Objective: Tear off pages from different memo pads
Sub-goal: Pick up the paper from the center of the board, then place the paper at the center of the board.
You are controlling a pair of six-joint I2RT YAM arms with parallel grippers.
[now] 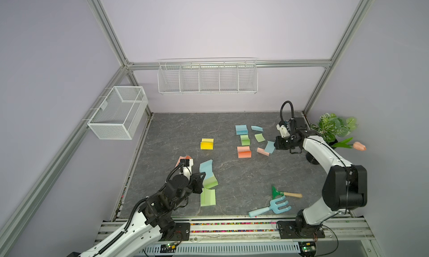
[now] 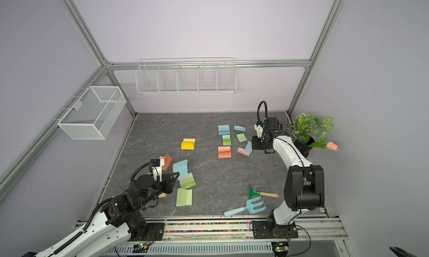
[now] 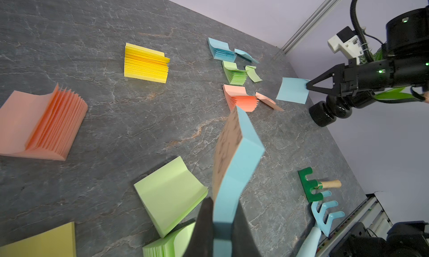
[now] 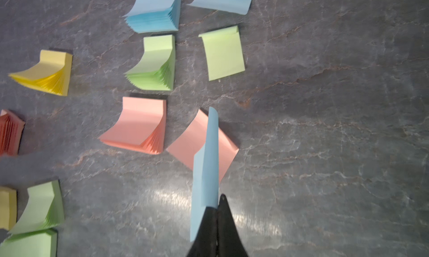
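tabletop of dark grey veined stone point(image 1: 232, 174) fills the lower half of both top views and carries your thick square pastel memo pads point(image 1: 207, 144), scattered mid-frame. your left gripper point(image 3: 222, 228) is clamped on a thick light blue paper block point(image 3: 234, 156), raised at lower centre of the left wrist view. your right gripper point(image 4: 219, 204) is pinched together on a thin light blue page point(image 4: 206, 165), right of centre in a top view, hanging over a salmon paper square point(image 4: 183, 149). the tear looks done: next, lay that page down gently, then take another pad.
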